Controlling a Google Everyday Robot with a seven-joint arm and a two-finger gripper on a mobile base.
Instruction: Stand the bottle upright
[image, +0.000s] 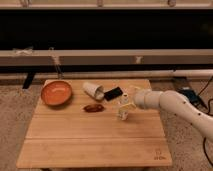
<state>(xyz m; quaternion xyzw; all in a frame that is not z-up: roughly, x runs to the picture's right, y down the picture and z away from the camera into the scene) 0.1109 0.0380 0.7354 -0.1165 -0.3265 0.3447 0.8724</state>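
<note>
The robot's white arm (172, 102) came in from the right side and reached over the right half of the wooden desk (75, 135). At its end the pincer (125, 107) pointed down toward the desk surface. The bottle (123, 113) was below the wrist, and it seemed close to upright, with its lower end at or just above the wood. I could not tell if the fingers were clamped on the bottle, since any contact was small and hard to read. I also could not tell if the bottle's base was truly resting on the desk.

To the left of the pincer, a small dark red-brown object (93, 107) lay flat on the desk, apart from the bottle. Behind it, a white cup (93, 90) lay on its side with its dark opening turned to the right. Just beside the cup's mouth there was a flat black object (112, 93), tilted at an angle. An orange bowl (56, 93) stood near the back left corner of the desk, well apart from the pincer.

The desk stood on a speckled carpet (15, 125).
</note>
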